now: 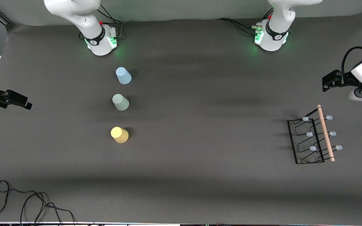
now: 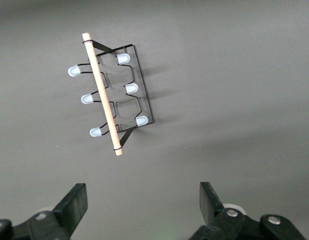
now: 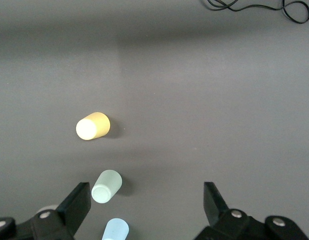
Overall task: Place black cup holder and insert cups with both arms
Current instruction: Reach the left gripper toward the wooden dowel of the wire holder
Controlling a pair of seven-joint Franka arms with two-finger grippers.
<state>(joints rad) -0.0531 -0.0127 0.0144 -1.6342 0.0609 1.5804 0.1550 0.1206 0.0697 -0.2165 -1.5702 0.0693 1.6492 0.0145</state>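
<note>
Black cup holder (image 1: 306,141) stands upright on the table (image 1: 200,125) at the left arm's end, wooden rod handle (image 1: 325,133) on top, six pale blue-capped pegs sticking out to both sides, three per side. No cups on it.

All places below are relative to the holder:
- Three cups sit upside down in a line, well apart from the holder, toward the right arm's end of the table.
- Light blue cup (image 1: 123,75) is farthest from the front camera, farther than the holder.
- Pale green cup (image 1: 120,102) is in the middle of the line, still a bit farther than the holder.
- Yellow cup (image 1: 119,134) is nearest the front camera, about level with the holder's middle.
- Cups do not touch each other.

Left gripper (image 2: 142,205) hangs in the air near the holder, off its end closest to the left arm's base. Jaws spread wide, nothing in them.

Right gripper (image 3: 147,205) is in the air at the right arm's edge of the table, well apart from the holder. Jaws released, empty.

Loose black cable (image 1: 27,201) lies at the table's front corner, right arm's end.
</note>
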